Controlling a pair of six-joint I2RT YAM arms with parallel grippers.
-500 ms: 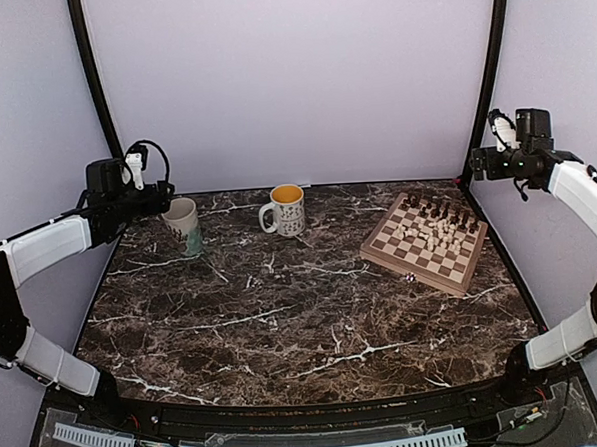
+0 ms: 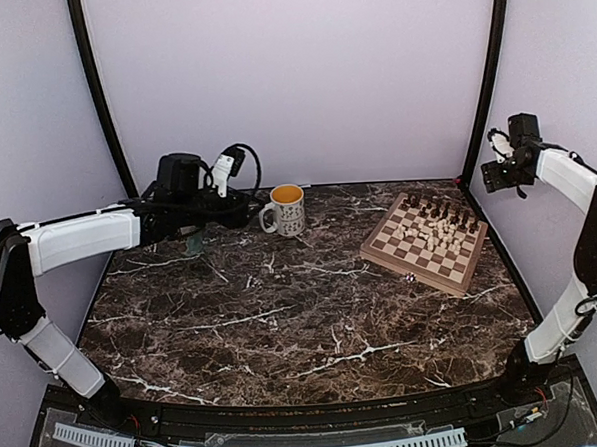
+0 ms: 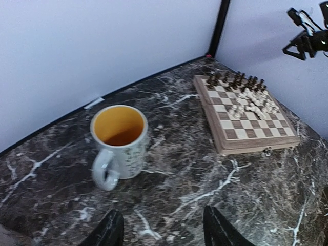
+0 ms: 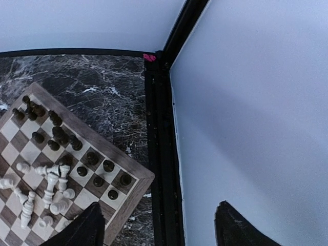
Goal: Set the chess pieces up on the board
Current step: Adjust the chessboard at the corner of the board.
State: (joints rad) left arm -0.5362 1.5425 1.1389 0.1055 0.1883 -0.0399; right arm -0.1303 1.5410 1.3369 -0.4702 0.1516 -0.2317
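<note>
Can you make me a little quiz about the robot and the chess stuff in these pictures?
1. True or false: the yellow-lined mug stands on the board.
2. The left end effector holds: A a pawn, B nothing, C the mug.
3. Fill in: several white pieces are lying ____ instead of standing.
Key: 1 false; 2 B; 3 down.
</note>
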